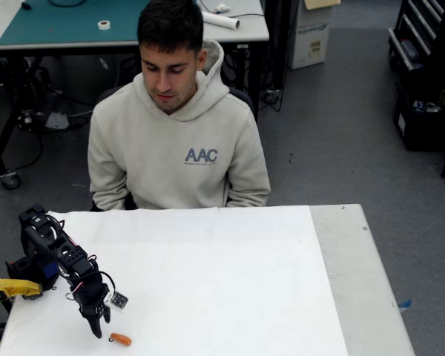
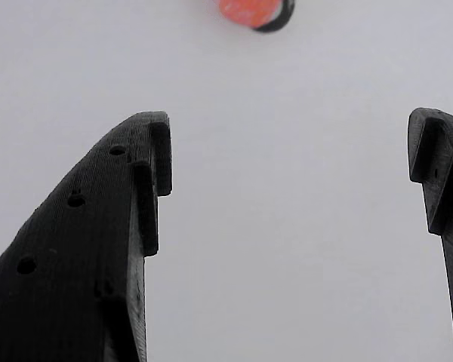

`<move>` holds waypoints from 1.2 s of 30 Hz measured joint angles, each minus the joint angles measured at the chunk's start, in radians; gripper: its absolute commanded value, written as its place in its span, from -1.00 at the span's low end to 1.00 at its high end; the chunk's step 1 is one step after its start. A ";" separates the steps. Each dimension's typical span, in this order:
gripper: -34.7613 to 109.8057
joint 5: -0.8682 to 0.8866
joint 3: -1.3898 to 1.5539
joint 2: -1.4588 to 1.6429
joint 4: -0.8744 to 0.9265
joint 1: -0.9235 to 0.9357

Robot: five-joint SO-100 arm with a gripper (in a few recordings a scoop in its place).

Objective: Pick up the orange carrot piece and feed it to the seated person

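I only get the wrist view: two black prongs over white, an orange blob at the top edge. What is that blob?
Observer: A small orange carrot piece, lying on the white table sheet.
Operator: Is the claw touching it?
Observer: No; in the fixed view the black gripper hangs just left of it, apart.
Operator: Anyone nearby?
Observer: A seated person in a beige hoodie sits at the table's far side, looking down.

The seated person (image 1: 176, 126) sits behind the white surface (image 1: 208, 282) and looks down. The black arm (image 1: 55, 256) stands at the near left corner. Its pincer (image 1: 98, 324) points down, just left of the orange carrot piece (image 1: 120, 340), which lies flat on the surface. They do not touch.
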 measured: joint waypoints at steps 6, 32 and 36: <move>-0.17 0.012 0.000 0.000 -0.086 0.000; -0.17 0.012 -0.066 -0.190 -0.098 -0.005; -0.17 0.012 -0.067 -0.192 -0.098 -0.006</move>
